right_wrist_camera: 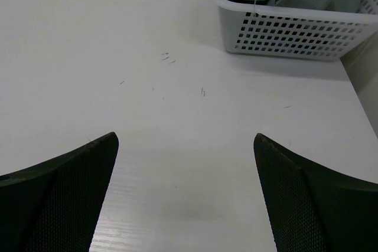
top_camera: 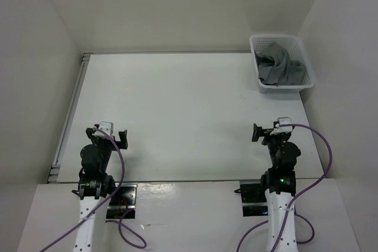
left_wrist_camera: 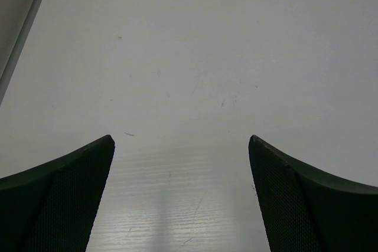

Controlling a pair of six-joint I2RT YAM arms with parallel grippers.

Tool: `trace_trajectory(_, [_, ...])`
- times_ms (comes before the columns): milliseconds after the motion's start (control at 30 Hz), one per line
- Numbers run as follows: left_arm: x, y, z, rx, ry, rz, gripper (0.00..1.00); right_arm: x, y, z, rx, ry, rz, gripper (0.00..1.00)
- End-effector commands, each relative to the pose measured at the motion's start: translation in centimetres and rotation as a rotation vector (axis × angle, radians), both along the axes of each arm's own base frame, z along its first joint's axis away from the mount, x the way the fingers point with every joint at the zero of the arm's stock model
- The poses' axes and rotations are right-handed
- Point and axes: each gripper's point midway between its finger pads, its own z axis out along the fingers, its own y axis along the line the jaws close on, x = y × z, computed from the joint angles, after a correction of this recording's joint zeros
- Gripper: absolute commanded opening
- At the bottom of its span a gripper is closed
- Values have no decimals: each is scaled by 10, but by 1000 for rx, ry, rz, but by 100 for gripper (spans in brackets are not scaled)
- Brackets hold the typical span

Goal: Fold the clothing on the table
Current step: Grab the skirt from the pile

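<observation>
In the far right corner of the table (top_camera: 189, 104), the grey clothing (top_camera: 277, 66) lies bunched up inside a white mesh basket (top_camera: 282, 87). It is well apart from both arms. The left fingers (left_wrist_camera: 59, 205) are spread wide apart on the near left side, holding nothing, with bare table under them. The right fingers (right_wrist_camera: 59, 205) are wide apart too, holding nothing, on the near right side, facing the basket.

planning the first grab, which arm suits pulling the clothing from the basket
Right, probably: the clothing sits in the basket at far right, straight ahead of the open right end effector.
</observation>
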Motion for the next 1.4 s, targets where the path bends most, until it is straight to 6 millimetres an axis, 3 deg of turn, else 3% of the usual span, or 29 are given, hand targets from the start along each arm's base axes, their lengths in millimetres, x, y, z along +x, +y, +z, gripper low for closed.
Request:
trace_trajectory(0, [2,1,10,24,-98,2,100,1,-1,-1,-5,-50,-5,99])
trace_trajectory(367, [2,1,10,24,-98,2,100,0,-5,-1,-5,-50,-6,99])
trace_trajectory(467, [2,1,10,24,-98,2,100,-2,-1,19,-55,-92,24,99])
trace_trajectory(567, [2,1,10,24,-98,2,100,-12,-15,83,-51,-235,-73,99])
trace_trajectory(600, [2,1,10,24,-98,2,100,-25,-20,127,-24,-332,-127,99])
trace_trajectory(667, [2,1,10,24,-98,2,100,-44,-29,170,-40,-432,-194,99])
trace_trajectory(700, [2,1,10,24,-98,2,100,-64,-27,209,-38,-517,-208,99])
trace_trajectory(733, [2,1,10,24,-98,2,100,-65,-30,219,-11,-510,-224,99])
trace_trajectory(767, [2,1,10,24,-98,2,100,-83,-26,255,6,-567,-225,99])
trace_trajectory(800, [2,1,10,24,-98,2,100,-82,-28,255,42,-515,-236,99])
trace_trajectory(833, [2,1,10,24,-98,2,100,-68,-34,253,126,-441,-259,99])
trace_trajectory(867, [2,1,10,24,-98,2,100,-77,-30,280,153,-455,-253,99])
trace_trajectory(933, [2,1,10,24,-98,2,100,-52,-29,258,201,-244,-244,99])
trace_trajectory(967, [2,1,10,24,-98,2,100,-55,-25,275,201,-235,-228,99])
trace_trajectory(1000, [2,-1,10,23,-98,-7,100,-52,-23,264,209,-153,-217,99])
trace_trajectory(1133, [2,1,10,24,-98,2,100,-43,-13,262,165,7,-152,99])
trace_trajectory(1167, [2,1,10,24,-98,2,100,-33,-13,251,141,82,-134,99])
trace_trajectory(1200, [2,1,10,24,-98,2,100,-35,-13,236,132,169,-136,99])
trace_trajectory(1233, [2,1,10,24,-98,2,100,-35,-15,238,112,196,-132,99])
trace_trajectory(1333, [2,1,10,24,-98,2,100,-32,-15,211,52,361,-80,99])
trace_trajectory(1367, [0,-3,23,41,-126,-20,100,-27,-15,201,30,416,-47,99])
